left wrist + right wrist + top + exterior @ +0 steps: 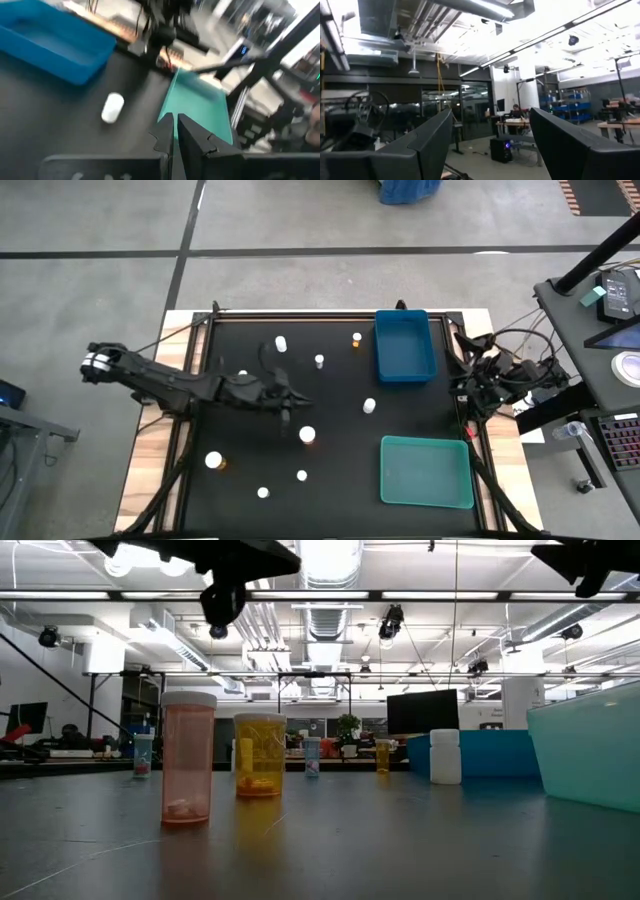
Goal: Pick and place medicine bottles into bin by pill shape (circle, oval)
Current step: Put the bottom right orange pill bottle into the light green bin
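Left hand (288,412) over mid-surface, fingers pressed together, holding nothing.
Medicine bottles (307,435) stood scattered on the black surface (330,480), none yet binned; right hand (470,375) parked spread at the edge, evidently waiting.

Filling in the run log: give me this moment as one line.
left gripper: shut, empty, above mat | right gripper: open, parked at table's right edge | medicine bottles: scattered on mat | blue bin, teal bin: empty

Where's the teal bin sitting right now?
From above, the teal bin sits at the table's near-right corner, below the blue bin, empty.
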Tool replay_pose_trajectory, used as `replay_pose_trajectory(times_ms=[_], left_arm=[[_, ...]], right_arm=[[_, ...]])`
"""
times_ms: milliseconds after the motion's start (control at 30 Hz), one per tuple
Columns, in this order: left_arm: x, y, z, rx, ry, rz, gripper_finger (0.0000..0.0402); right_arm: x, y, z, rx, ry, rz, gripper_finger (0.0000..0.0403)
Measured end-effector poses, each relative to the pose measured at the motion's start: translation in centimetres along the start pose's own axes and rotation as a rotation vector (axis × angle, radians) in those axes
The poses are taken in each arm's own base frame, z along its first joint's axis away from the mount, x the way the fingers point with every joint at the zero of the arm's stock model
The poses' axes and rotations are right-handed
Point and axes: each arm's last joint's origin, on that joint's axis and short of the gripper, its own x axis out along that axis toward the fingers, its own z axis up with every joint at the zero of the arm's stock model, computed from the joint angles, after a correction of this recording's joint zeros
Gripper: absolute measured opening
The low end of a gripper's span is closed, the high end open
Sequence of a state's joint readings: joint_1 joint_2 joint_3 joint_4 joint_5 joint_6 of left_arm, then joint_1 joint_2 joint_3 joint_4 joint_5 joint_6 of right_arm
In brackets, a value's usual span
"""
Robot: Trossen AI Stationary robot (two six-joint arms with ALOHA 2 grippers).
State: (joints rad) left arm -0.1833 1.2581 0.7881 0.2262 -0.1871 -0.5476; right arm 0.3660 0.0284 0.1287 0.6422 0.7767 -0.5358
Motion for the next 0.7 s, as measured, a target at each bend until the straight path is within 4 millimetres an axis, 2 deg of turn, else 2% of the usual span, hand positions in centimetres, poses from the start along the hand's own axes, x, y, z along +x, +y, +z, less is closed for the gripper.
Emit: replay_pose_trajectory(times_ms=[200, 433, 700], left_arm=[[2.0, -2.7, -0.1, 0.069, 0.202, 0.051, 0.0008], [3.3, -5.4, -2.1, 0.169, 0.451, 0.110, 0.0008], [3.3, -4.8, -3.8, 0.224, 0.610, 0.196, 0.0022]], right_arm=[[0.0, 0.0, 0.0, 0.000, 0.000, 0.001, 0.0258], [0.0, 0.0, 0.0, 0.009, -0.005, 0.011, 0.0258], [0.0, 0.1, 0.0, 0.010, -0.024, 0.047, 0.0258]])
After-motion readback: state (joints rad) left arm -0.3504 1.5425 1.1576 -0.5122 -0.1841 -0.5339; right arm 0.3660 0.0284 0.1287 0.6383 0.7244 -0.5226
